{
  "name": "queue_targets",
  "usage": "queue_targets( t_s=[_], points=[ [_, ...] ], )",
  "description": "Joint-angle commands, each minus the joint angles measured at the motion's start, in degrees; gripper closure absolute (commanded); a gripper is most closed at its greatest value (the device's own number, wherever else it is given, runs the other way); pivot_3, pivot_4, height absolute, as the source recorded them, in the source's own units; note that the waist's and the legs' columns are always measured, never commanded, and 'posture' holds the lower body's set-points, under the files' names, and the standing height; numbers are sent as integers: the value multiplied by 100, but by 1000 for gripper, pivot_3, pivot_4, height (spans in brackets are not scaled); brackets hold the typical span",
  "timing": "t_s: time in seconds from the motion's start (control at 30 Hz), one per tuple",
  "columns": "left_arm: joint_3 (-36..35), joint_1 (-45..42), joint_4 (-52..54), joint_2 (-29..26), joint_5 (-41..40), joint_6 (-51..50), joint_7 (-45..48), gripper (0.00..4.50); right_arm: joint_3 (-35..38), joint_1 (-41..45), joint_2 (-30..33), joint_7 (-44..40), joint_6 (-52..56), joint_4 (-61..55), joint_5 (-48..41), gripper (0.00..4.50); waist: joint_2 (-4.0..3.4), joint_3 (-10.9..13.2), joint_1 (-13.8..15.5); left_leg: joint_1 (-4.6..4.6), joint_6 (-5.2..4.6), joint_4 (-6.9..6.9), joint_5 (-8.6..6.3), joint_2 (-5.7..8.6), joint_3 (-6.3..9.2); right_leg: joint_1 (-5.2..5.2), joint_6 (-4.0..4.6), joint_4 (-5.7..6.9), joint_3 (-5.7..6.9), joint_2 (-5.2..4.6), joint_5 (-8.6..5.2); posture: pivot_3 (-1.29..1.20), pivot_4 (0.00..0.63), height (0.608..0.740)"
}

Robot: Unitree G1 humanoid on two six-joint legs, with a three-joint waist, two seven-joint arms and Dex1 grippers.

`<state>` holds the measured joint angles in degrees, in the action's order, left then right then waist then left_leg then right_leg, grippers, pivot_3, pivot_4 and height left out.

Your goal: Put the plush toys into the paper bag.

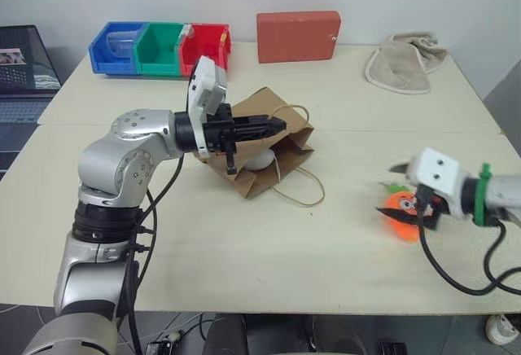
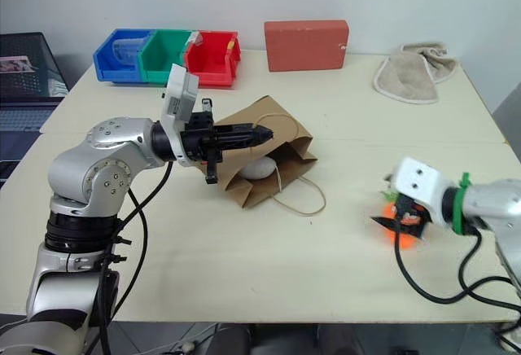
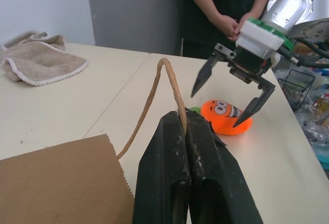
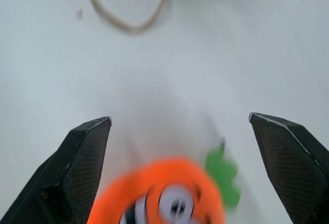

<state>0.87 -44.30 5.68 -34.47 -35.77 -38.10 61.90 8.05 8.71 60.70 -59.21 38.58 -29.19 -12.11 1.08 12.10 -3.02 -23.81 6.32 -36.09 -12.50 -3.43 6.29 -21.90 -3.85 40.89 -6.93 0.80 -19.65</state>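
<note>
The brown paper bag (image 1: pixel 262 104) lies on its side mid-table, mouth toward the right. My left gripper (image 1: pixel 281 127) is shut on its upper loop handle (image 3: pixel 154 88) and holds the mouth up. Inside the mouth rests the white egg plush toy (image 1: pixel 260 159). The orange carrot plush toy (image 1: pixel 400 205) with its green top lies on the table to the right of the bag. My right gripper (image 1: pixel 389 190) hangs just over the carrot, open, one finger on each side and neither touching it.
The bag's lower handle (image 1: pixel 303 194) loops out onto the table. Along the far edge stand blue, green and red bins (image 1: pixel 159 47), a red box (image 1: pixel 298 36) and a beige cloth (image 1: pixel 403 66). A person (image 3: pixel 221 8) stands beyond the table's right end.
</note>
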Motion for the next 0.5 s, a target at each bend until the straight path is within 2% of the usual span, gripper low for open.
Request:
queue_targets(
  t_s=[0.03, 0.1, 0.23, 0.27, 0.37, 0.5],
  points=[
    [-95, -54, 129, -58, 6, 114, 17, 4500, 589, -720, 336, -79, -183, -168, 191, 17, 0, 0, 6, 1, 0, 0, 0, 0, 0, 1, 0, 0, 0, 0, 0, 0, 150, 740],
    [-108, -34, 133, -69, 1, 113, 24, 4500, 731, -1082, 337, -57, -299, -30, 200, 17, 1, 0, 21, 3, 0, 0, 0, 0, 6, 8, -1, -2, 5, 1, 0, 0, 150, 740],
    [-82, -32, 89, -81, 51, 159, 57, 4500, 328, -1051, 307, 124, -559, 385, 374, 17, 0, 0, -13, 7, 0, -8, 0, 1, -3, 13, -3, -3, -4, 0, 1, 0, 150, 740],
    [-86, -40, 84, -85, 50, 156, 61, 4500, 272, -1045, 315, 133, -603, 436, 394, 178, 0, 0, -13, 11, 0, -8, 1, 0, -2, 16, -3, -3, -4, 1, 1, 0, 150, 740],
    [-103, -50, 92, -111, 49, 149, 57, 4500, 173, -996, 309, 163, -759, 612, 465, 922, 0, 0, -12, 15, -1, -9, 2, 0, -1, 20, -3, -2, -3, 1, 1, 0, 150, 740],
    [-146, -20, 126, -138, 23, 124, 32, 4500, 97, -919, 281, 163, -902, 725, 469, 2422, 0, 0, -7, 14, -1, -10, 2, 1, -1, 22, -3, -4, -2, 1, 1, 0, 150, 740]
  ],
)
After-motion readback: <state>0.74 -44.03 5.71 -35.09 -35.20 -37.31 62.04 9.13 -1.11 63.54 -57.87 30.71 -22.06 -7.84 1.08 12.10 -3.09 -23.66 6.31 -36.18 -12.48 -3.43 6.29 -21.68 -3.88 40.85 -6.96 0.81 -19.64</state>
